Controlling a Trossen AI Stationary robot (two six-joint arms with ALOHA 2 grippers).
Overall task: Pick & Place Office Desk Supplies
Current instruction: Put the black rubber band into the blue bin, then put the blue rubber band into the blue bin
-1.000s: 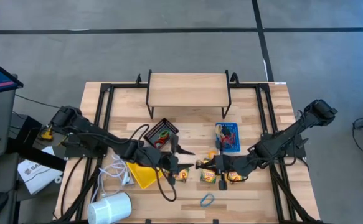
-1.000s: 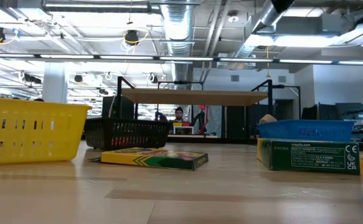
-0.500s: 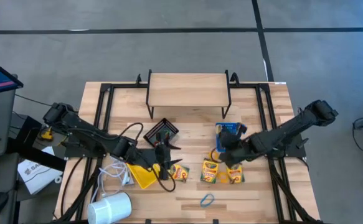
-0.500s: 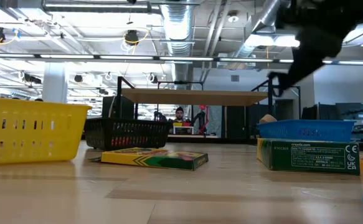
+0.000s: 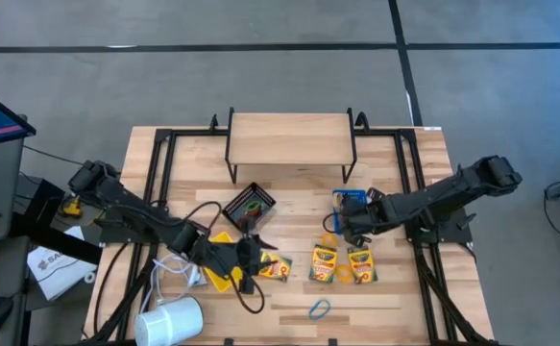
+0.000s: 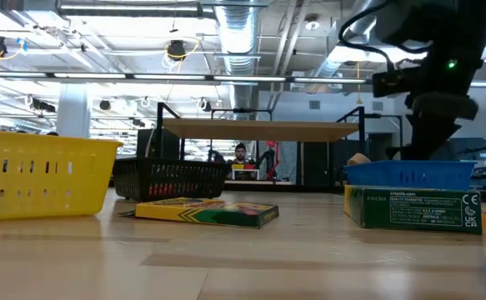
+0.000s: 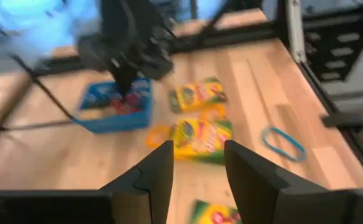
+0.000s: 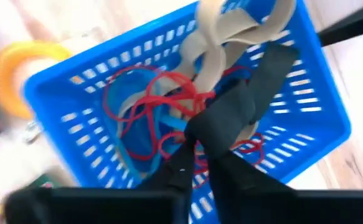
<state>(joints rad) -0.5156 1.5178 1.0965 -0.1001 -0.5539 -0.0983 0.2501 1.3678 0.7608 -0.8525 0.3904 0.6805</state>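
crayon boxes (image 7: pixel 201 137), blue bin (image 7: pixel 116 109), blue ring (image 7: pixel 282 141)

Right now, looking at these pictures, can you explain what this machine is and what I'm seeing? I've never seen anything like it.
It is a robot with two dark arms at a wooden table, each ending in a two-finger gripper. One camera looks straight down, one sits at tabletop height, and one rides on each wrist. The right gripper hangs over a blue bin holding red and blue rubber bands, a dark grey strip at its nearly closed fingers. The left gripper, fingers open and empty, is beside the yellow bin. Crayon boxes, a loose blue band and a black bin also lie there.
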